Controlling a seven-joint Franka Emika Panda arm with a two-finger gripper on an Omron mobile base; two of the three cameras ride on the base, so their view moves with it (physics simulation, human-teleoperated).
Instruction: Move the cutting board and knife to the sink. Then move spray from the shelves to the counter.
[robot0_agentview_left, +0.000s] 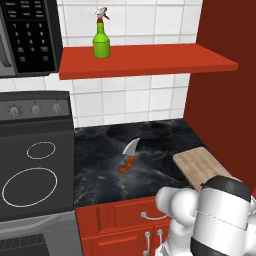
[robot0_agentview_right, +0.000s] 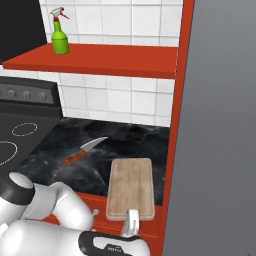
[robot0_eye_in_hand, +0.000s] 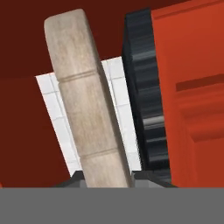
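One cutting board (robot0_agentview_right: 131, 187) pointing wallward.

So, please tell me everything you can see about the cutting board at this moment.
The cutting board is a flat rectangular slab of light wood with rounded corners and visible grain. It is held up in the air above the right end of the black marble-patterned counter, its near short end reaching past the front edge, above the red cabinets. The gripper is closed on that near end: the hand view shows the board's thin pale edge rising between the fingertips. The knife lies apart to its left, not touching it.
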